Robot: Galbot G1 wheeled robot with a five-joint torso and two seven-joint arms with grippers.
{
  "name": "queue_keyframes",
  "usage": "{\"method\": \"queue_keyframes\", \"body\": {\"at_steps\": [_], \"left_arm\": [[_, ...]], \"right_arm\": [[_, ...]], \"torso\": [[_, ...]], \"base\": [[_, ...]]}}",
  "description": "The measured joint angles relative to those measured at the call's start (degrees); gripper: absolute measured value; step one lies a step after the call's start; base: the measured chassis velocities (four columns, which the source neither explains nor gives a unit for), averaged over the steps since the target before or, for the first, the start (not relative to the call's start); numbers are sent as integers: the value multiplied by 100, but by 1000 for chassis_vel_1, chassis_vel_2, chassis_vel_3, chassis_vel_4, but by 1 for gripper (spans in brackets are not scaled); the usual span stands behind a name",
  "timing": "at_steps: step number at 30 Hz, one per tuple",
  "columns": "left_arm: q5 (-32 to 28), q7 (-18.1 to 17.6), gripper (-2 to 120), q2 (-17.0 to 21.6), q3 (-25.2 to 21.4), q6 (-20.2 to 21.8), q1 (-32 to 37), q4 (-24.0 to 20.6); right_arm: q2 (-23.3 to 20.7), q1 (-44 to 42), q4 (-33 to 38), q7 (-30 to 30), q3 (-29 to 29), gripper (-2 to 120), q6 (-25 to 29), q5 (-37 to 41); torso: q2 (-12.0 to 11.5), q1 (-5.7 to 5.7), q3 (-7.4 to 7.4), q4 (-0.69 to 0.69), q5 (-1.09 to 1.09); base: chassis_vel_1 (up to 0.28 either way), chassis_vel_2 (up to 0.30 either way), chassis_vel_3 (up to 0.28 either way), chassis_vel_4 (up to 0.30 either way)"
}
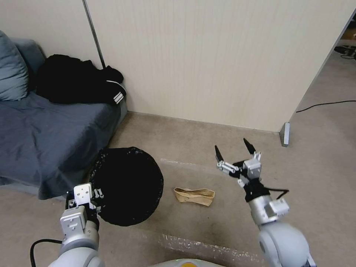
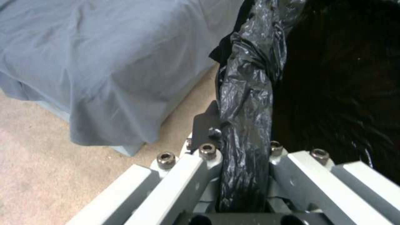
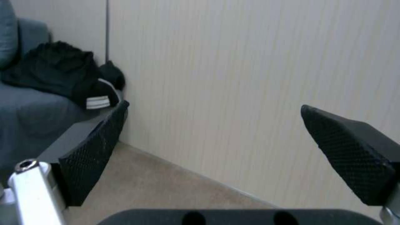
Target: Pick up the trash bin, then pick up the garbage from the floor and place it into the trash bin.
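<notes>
Two grippers are at work over the beige carpet (image 1: 207, 129). The left gripper (image 1: 86, 196), at about 7 o'clock in the head view, is clenched on the bag-covered rim of the trash bin (image 1: 128, 185); the left wrist view shows the crumpled black liner (image 2: 246, 103) pinched between its metal fingers (image 2: 200, 175), with the dark inside of the bin to one side and the grey-blue sofa cover (image 2: 104, 62) to the other. The bin's round black mouth faces the head camera, just beside the sofa's front edge. Whether the bin is off the floor cannot be told.

The right gripper (image 1: 235, 150), at about 4 o'clock, hangs in the air with its jaws spread wide and released, its black pointed fingertips (image 1: 218, 152) aimed toward the cream wall panel (image 1: 222, 59). It holds nothing.

The brown paper bag (image 1: 194, 195) lies flattened on the carpet near 6 o'clock, between the bin and the right arm, touching neither.

A black garment with white stripes (image 1: 79, 79) sits on the sofa (image 1: 48, 129) at 10 o'clock, next to a grey cushion (image 1: 11, 70).
</notes>
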Motion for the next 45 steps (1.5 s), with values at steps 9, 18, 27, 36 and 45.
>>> {"method": "queue_keyframes", "body": {"at_steps": [9,18,27,36,45], "left_arm": [[-13,5,3,2,-75,35,-38,-3],[15,4,3,-4,-78,64,-60,2],[49,8,3,-31,-49,66,-94,45],[82,43,3,-26,-19,66,-98,87],[89,45,3,-25,-16,51,-94,111]], "right_arm": [[-598,801,-896,-420,-246,100,-310,186],[-1117,1588,-1589,-846,-787,100,-325,-103],[-1265,2001,-1911,-919,-1279,100,-326,-335],[-1384,2353,-2272,-1059,-1708,100,-246,-598],[-1562,2563,-3050,-1511,-2078,100,106,-930]], "torso": [[0,0,0,0,0],[0,0,0,0,-1],[0,0,0,0,-1],[0,0,0,0,-2],[0,0,0,-1,0]], "base": [[0,0,0,0],[0,0,0,0],[0,0,0,0],[0,0,0,0],[0,0,0,0]]}}
